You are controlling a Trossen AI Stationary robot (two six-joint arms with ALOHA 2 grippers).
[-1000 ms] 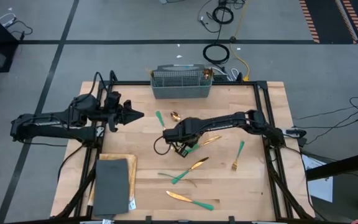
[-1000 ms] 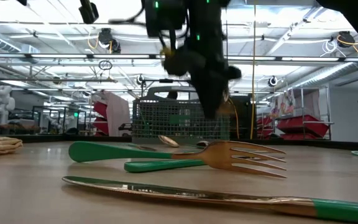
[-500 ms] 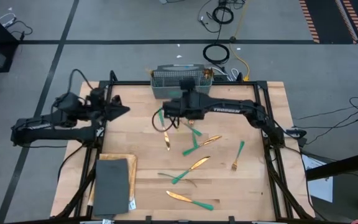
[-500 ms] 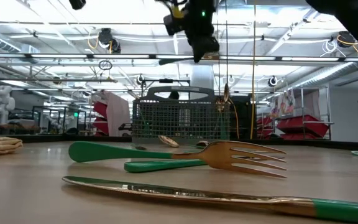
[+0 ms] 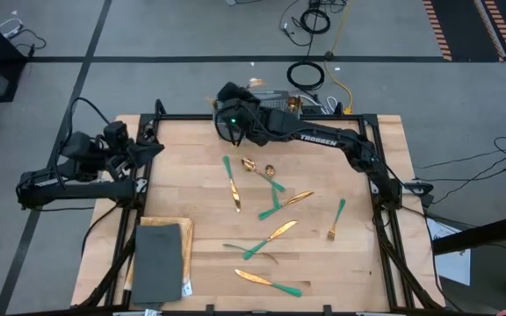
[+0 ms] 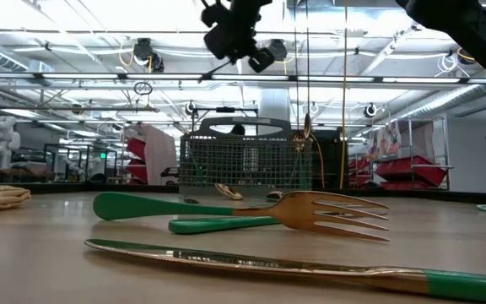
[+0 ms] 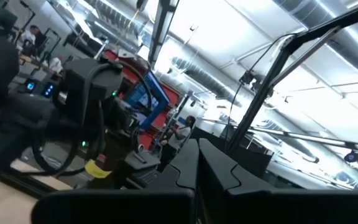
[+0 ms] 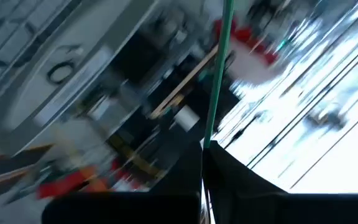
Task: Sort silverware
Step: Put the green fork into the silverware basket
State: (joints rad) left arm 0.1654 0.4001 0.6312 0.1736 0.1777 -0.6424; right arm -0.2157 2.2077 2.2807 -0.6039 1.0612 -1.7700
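We see the right gripper (image 8: 202,149) at top centre, clamped on a teal handle (image 8: 219,68). The left gripper (image 7: 199,163), closed and empty, waits at frame left.

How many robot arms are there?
2. The left arm waits at the table's left edge. The right arm reaches across to the far edge by the basket, the right gripper shut on a green-handled silverware piece.
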